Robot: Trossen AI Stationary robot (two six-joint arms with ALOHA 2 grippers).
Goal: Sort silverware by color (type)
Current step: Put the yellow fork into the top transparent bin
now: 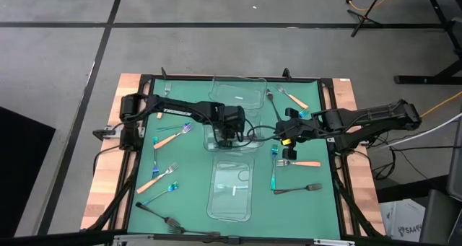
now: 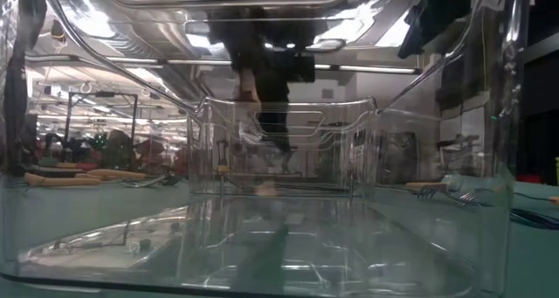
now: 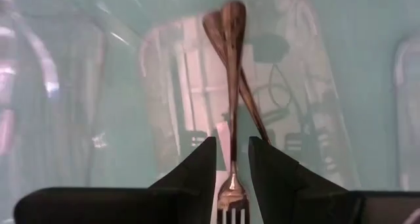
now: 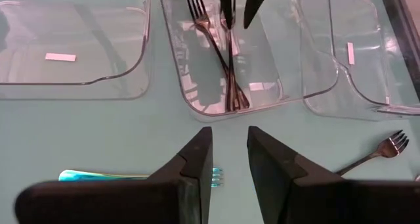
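Right under our left gripper (image 3: 231, 184) lies a dark fork (image 3: 231, 86), its neck running up between the two fingers and its tines at their base. It sits in the middle clear container (image 4: 197, 86), crossed over a second dark fork (image 4: 216, 50) already there. The fingers stand parted on either side of the neck with a gap showing on both sides, so we judge the fork just let go, not pinched.

To finish this step well, we would open a little wider and lift straight up, keeping the fingertips clear of the neck so the fork does not tip or ride up against the container wall. Then we check that both dark forks lie flat inside before we swing away.

Our right gripper (image 4: 230, 175) hangs just outside that container's near wall, fingers apart and empty, directly over the tines of a blue-teal fork (image 4: 141, 177) on the green mat (image 1: 195, 195). Off to one side of it lies another dark fork (image 4: 377, 153). Further out, orange-handled forks (image 1: 173, 136) and more blue-teal and dark ones are scattered on both sides of the row of containers. The nearest container (image 1: 229, 192) and the farthest one (image 1: 237, 93) look empty of forks, so we judge most of the sorting remains.
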